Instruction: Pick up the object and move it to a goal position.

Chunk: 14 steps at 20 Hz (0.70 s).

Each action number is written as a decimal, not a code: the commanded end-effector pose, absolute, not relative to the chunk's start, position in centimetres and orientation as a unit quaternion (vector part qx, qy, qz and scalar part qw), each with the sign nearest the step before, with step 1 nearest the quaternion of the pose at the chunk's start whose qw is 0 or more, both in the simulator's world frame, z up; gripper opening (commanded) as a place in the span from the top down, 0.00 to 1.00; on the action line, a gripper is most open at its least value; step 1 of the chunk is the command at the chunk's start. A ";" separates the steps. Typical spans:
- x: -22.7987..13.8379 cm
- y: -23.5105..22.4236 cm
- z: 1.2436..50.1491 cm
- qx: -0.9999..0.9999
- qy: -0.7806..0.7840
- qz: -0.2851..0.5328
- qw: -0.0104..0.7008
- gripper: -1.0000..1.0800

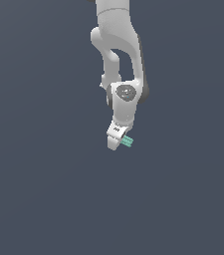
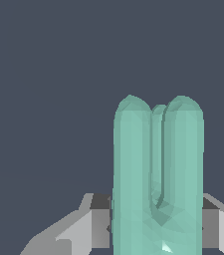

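The object (image 1: 128, 141) is a tiny mint-green bundle of short parallel rods. It sticks out from the tip of my white gripper (image 1: 117, 143) toward the exterior view's right. In the wrist view the object (image 2: 156, 174) fills the middle, rods pointing away from the camera, with a grey-white finger (image 2: 78, 226) on one side and the other finger (image 2: 220, 226) on the opposite side pressed against it. My gripper (image 2: 156, 234) is shut on the object. The arm (image 1: 118, 55) hangs down from above.
A plain dark blue-grey background (image 1: 44, 189) surrounds the arm on all sides. No other thing shows in either view.
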<state>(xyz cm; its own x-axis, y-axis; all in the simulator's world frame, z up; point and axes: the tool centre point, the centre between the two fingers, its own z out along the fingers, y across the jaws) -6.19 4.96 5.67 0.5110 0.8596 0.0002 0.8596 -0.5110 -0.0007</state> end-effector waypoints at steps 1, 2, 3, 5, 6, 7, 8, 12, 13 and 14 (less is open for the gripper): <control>-5.1 3.2 7.1 -0.869 -0.494 0.000 0.001 1.00; -4.6 2.5 7.7 -0.869 -0.494 0.000 0.001 1.00; -4.1 1.7 8.3 -0.869 -0.494 0.000 0.001 1.00; -3.0 0.1 9.6 -0.869 -0.494 0.000 0.001 1.00; -2.5 -0.7 10.2 -0.869 -0.495 -0.001 0.001 1.00; -2.0 -1.5 10.9 -0.869 -0.495 -0.001 0.001 1.00; -1.4 -2.4 11.5 -0.869 -0.495 -0.001 0.001 1.00; 0.8 -5.6 14.2 -0.869 -0.495 -0.001 0.001 1.00; 1.3 -6.4 14.8 -0.869 -0.495 -0.001 0.001 1.00; 1.8 -7.1 15.3 -0.869 -0.495 -0.001 0.001 1.00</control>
